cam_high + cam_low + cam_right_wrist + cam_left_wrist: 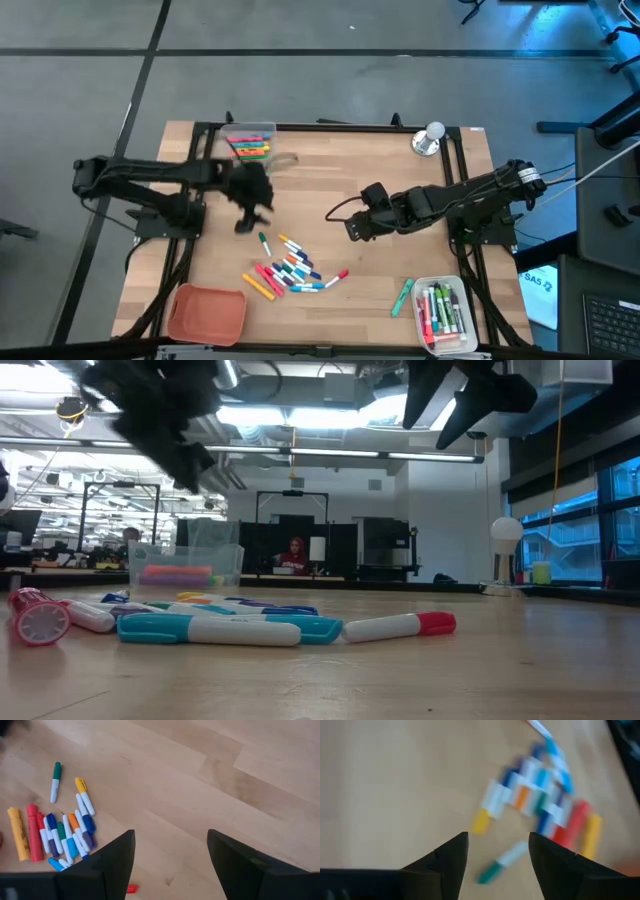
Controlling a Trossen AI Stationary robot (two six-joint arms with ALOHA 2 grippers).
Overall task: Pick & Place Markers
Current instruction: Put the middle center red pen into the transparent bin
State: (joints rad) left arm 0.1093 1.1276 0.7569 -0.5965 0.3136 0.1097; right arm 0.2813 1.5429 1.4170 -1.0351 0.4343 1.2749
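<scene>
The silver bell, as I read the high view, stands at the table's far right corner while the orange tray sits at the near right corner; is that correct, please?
Not quite. The silver bell does stand at the far right corner, but the orange tray sits at the near left corner, as the high view shows. The near right corner holds a clear bin with markers in it.

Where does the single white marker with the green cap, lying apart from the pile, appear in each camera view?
High view: the white marker with the green cap lies just above the pile of mixed-colour markers, below the left tool.
Low view: cannot be picked out.
Left wrist view: between the fingers, near the bottom.
Right wrist view: upper left.
Shared landmark: the pile, beside it in all three.
</scene>
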